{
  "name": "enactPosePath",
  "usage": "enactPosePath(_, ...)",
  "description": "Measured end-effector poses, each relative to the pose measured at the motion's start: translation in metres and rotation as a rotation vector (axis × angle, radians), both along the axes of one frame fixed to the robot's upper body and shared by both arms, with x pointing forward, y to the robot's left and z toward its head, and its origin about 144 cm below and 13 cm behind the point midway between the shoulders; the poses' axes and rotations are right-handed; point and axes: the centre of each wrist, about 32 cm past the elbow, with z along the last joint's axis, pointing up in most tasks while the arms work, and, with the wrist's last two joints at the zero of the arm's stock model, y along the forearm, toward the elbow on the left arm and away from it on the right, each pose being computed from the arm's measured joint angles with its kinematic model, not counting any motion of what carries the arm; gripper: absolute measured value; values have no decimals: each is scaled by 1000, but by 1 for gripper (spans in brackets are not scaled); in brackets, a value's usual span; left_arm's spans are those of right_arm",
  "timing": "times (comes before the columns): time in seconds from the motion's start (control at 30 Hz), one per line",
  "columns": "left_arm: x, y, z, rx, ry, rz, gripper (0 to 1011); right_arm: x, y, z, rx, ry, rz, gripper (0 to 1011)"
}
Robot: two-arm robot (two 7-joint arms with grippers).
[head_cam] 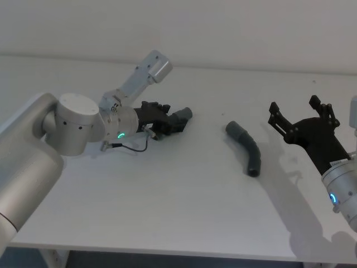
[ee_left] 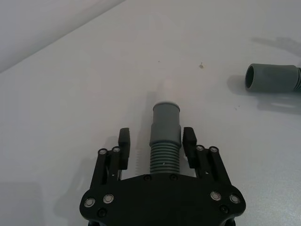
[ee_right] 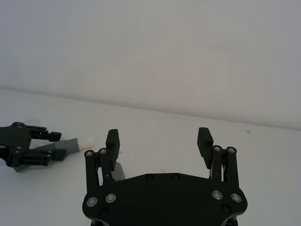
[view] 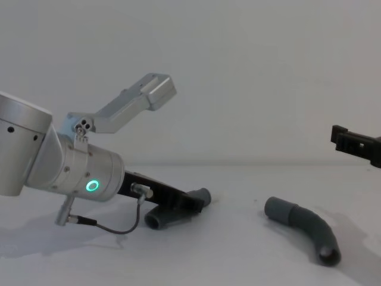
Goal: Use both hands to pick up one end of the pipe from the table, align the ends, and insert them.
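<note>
**Item 1, lower right of the head view.** Right gripper, black, two-fingered, on a silver wrist. Its fingers are spread wide with nothing between them, and it is held above the table, which is white and smooth.

**Item 2, right of centre.** Loose pipe piece, dark grey and curved, lying flat on the table. The collared end points to the upper left and the open end toward the bottom of the frame. It is well apart from both grippers.

**Item 3, left of centre, farther back.** Left gripper, black, on a thick silver wrist with a glowing green ring, low against the table. Its fingers are apart, one on each side of the ribbed pipe piece. In the left wrist view one finger sits just beside the collar, while the other stands off with a visible gap. The piece rests on the table, with its lighter-grey tip pointing to the back right, past the loose pipe piece and clear of it.
</note>
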Motion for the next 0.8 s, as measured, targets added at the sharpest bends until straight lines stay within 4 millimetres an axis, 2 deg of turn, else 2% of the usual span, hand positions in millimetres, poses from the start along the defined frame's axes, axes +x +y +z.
enactPosePath(0.1,0,0,0,0,2,0,590,0,0,0,0,0,0,1004)
enactPosePath(0.37,0,0,0,1,5,0,366,0,0,0,0,0,0,1004)
enactPosePath(0.8,0,-1,0,1,8,0,354,0,1,0,-2,2,2,1004)
